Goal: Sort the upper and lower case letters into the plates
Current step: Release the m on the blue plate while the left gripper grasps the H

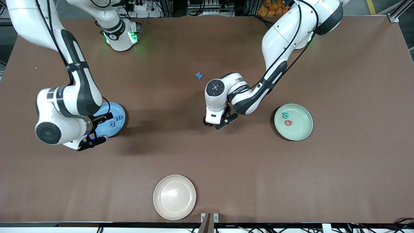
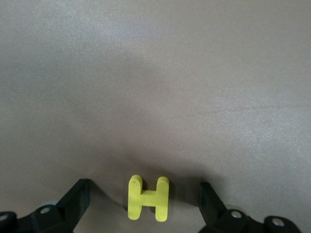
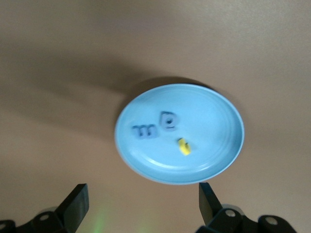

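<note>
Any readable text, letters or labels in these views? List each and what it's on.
"H": yellow foam letter on the table, between the open left gripper's fingers.
"m", "a": blue letters in the blue plate; the yellow letter there is unreadable.
"R", "Q": teal and red letters in the green plate.
Blue letter on the table: looks like "M" or "W", cannot tell.
Left arm's wrist label: too small.

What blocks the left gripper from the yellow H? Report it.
Nothing visible. The left gripper is open, low over the table, with the yellow H lying flat between its fingers and bare tabletop on either side.
</note>
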`<state>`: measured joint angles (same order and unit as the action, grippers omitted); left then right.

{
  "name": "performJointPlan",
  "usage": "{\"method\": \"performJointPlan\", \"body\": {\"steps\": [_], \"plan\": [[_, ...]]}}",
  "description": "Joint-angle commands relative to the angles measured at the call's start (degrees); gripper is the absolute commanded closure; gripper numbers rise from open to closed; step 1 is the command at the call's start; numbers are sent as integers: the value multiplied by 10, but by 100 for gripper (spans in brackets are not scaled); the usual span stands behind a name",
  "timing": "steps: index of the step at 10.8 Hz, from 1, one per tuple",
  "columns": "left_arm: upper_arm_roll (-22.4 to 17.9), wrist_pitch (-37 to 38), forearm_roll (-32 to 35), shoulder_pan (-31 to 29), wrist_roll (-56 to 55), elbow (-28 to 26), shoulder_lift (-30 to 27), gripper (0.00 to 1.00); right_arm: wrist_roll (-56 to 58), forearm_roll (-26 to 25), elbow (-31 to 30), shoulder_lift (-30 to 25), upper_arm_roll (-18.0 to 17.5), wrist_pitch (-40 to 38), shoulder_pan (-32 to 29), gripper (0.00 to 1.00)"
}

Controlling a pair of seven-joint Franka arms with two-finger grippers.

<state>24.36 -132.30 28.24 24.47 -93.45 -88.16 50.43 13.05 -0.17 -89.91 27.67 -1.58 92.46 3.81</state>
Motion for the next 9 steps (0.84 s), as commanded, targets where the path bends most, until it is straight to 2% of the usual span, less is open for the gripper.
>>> {"method": "performJointPlan", "body": {"steps": [1, 2, 3, 4, 5, 6, 8, 9], "plan": [[-7, 4, -13, 8, -3, 20, 12, 14, -10, 60, 74, -11, 31, -68, 16, 0], [-7, 3, -13, 8, -3, 20, 12, 33, -20, 61, 88, -10, 28, -75, 22, 0], [-7, 3, -14, 7, -3, 20, 12, 47, -64, 62, 103, -6, 26, -78, 26, 0], [-6, 4, -22, 8, -4, 19, 10, 56, -81, 72, 115, -3, 15, -79, 35, 0], [-6, 5, -34, 8, -4, 19, 10, 65, -119, 111, 116, -3, 4, -79, 38, 0], [-6, 5, -34, 9, -3, 19, 8, 82, -151, 120, 118, -3, -4, -77, 44, 0], [-6, 10, -34, 5, 5, 17, 0, 97, -188, 120, 124, -1, -32, -71, 46, 0], [-5, 22, -34, -2, 22, 16, -4, 100, -212, 120, 124, -1, -48, -69, 47, 0]]}}
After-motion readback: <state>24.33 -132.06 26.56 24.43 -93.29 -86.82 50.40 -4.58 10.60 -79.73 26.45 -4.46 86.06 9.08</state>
